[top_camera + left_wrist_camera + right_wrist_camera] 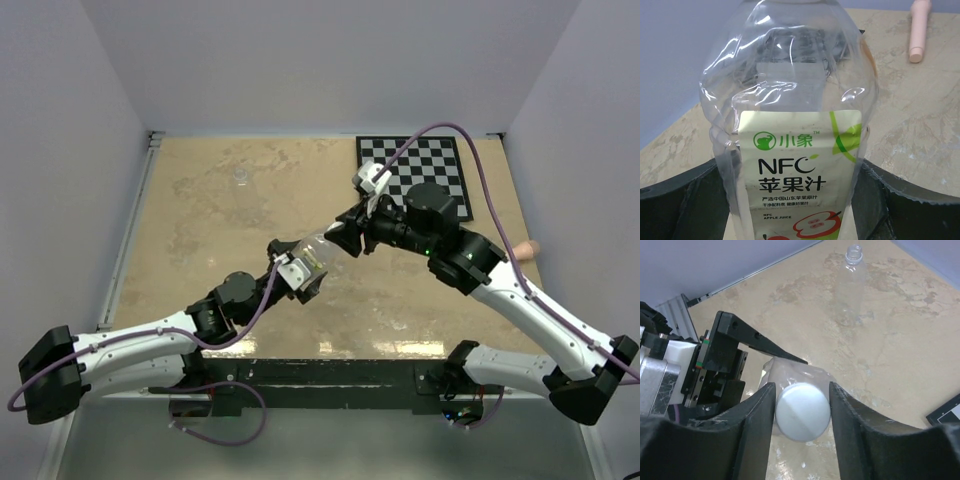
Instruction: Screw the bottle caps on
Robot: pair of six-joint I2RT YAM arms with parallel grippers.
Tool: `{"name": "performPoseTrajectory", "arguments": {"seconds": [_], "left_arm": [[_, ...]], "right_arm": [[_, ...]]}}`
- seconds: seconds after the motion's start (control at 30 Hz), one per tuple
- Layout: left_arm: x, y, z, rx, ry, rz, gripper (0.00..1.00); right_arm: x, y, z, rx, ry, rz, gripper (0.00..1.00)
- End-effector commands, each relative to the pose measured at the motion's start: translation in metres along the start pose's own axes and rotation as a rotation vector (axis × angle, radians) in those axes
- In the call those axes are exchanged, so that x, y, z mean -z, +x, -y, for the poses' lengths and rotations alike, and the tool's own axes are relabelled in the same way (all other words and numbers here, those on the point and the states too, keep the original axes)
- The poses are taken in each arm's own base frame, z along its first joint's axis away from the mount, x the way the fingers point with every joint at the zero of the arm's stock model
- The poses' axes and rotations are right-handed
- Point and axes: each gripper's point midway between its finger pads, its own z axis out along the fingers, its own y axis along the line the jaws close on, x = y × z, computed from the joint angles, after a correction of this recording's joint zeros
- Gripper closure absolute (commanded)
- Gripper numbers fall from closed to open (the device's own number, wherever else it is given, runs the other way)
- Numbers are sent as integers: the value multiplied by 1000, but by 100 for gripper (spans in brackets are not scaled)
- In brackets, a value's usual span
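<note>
The taller clear bottle (795, 100), with its white label (799, 170) printed in green and red, is tilted up off the table. My left gripper (795, 200) is shut on its body, one jaw on each side of the label. In the top view the bottle (318, 252) points up and right toward my right gripper (345, 238). A white cap (803, 411) sits at the bottle's mouth end, and my right gripper (803, 412) is shut on it with both fingers against its rim. The shorter plain bottle (852, 287) stands uncapped farther back on the table.
A pinkish stick (919, 30) lies on the table at the right, also seen in the top view as the stick (530, 248) beside my right arm. A black-and-white checkerboard (415, 170) lies at the back right. The short bottle (241, 178) stands at the back left.
</note>
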Motion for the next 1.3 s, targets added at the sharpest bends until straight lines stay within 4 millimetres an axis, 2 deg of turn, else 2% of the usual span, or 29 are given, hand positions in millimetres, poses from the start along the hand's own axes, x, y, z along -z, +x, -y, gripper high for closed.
{"name": "performPoseTrajectory", "arguments": {"seconds": [0.0, 0.2, 0.33, 0.53, 0.7, 1.13, 1.27], "left_arm": [[0, -43, -22, 112, -74, 108, 100], [7, -32, -10, 191, 185, 67, 100], [16, -31, 2, 161, 350, 42, 100], [35, -51, 12, 130, 590, 144, 100], [46, -53, 22, 142, 763, 172, 100], [54, -56, 30, 77, 854, 202, 100], [55, -57, 30, 68, 859, 208, 100]], "right_arm": [[22, -21, -14, 55, -37, 39, 43], [50, -56, -21, 225, -57, 139, 32], [68, -66, -30, 345, -88, 194, 23], [78, -58, -51, 485, -216, 224, 19], [81, -51, -61, 559, -283, 234, 18], [64, -30, -76, 592, -446, 175, 21], [60, -25, -80, 597, -491, 162, 25]]}}
